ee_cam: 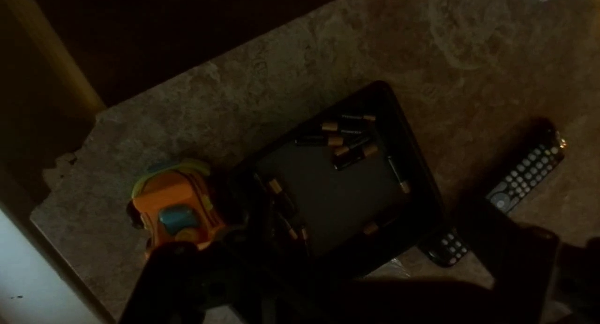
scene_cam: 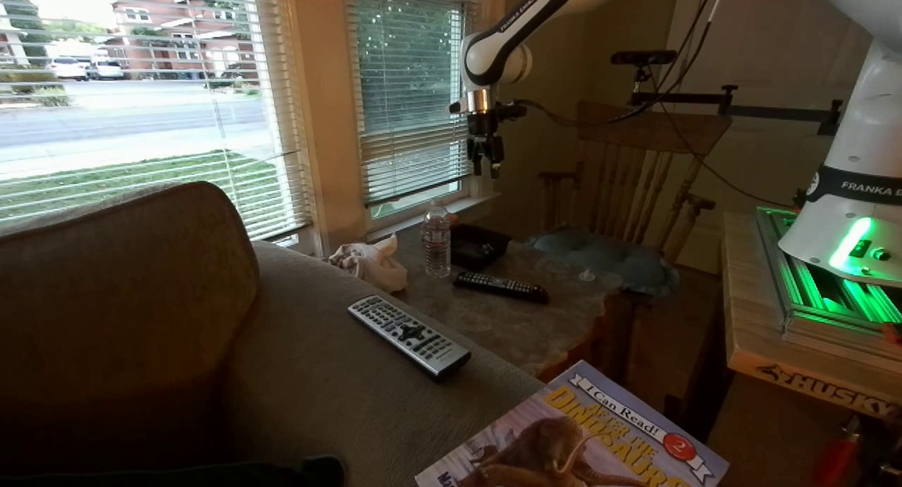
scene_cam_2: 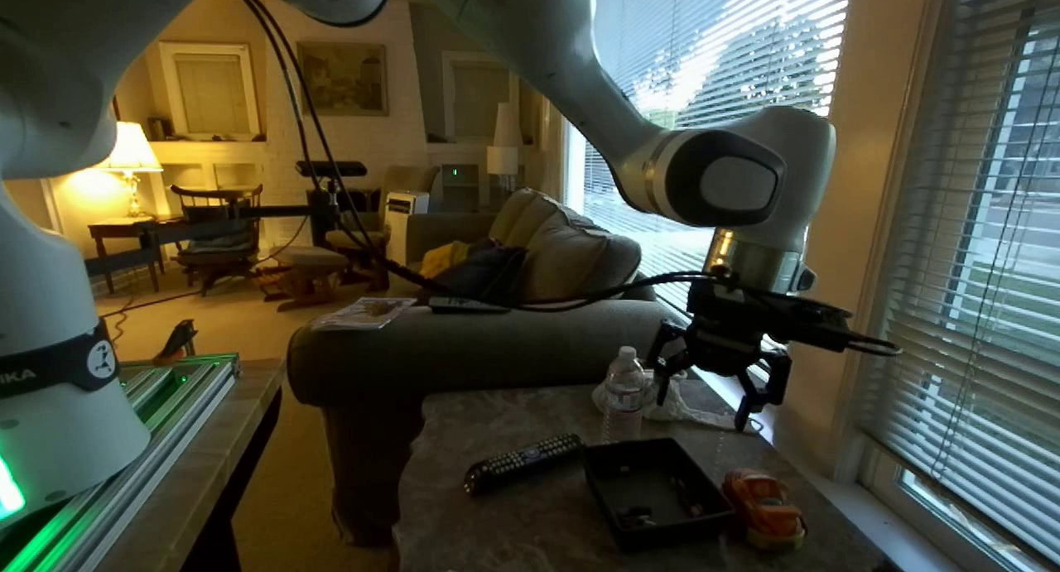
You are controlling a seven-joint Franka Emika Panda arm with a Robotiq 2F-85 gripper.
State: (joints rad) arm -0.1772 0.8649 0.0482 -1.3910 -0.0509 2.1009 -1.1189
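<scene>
Black two-fingered hand (scene_cam_2: 702,415): hovering over marbled brown bench (scene_cam_2: 455,423), gaping wide, gripping nothing.
Square black tray (ee_cam: 335,192): lying on bench, near hand, holding loose black-and-copper batteries (ee_cam: 355,156).
Hover: apparently positioning, not yet grasping.
Any descent: likely needing clearance from clear plastic bottle (scene_cam_2: 624,398) standing upright beside tray.

Kinda dim in here; daylight's leaking through slatted blinds (scene_cam: 416,92); lamp (scene_cam_2: 131,151) glowing way back; big couch (scene_cam_2: 464,353); wooden chair (scene_cam: 645,136) with blue cushion (scene_cam: 599,258); tan carpet (scene_cam_2: 290,448)
</scene>
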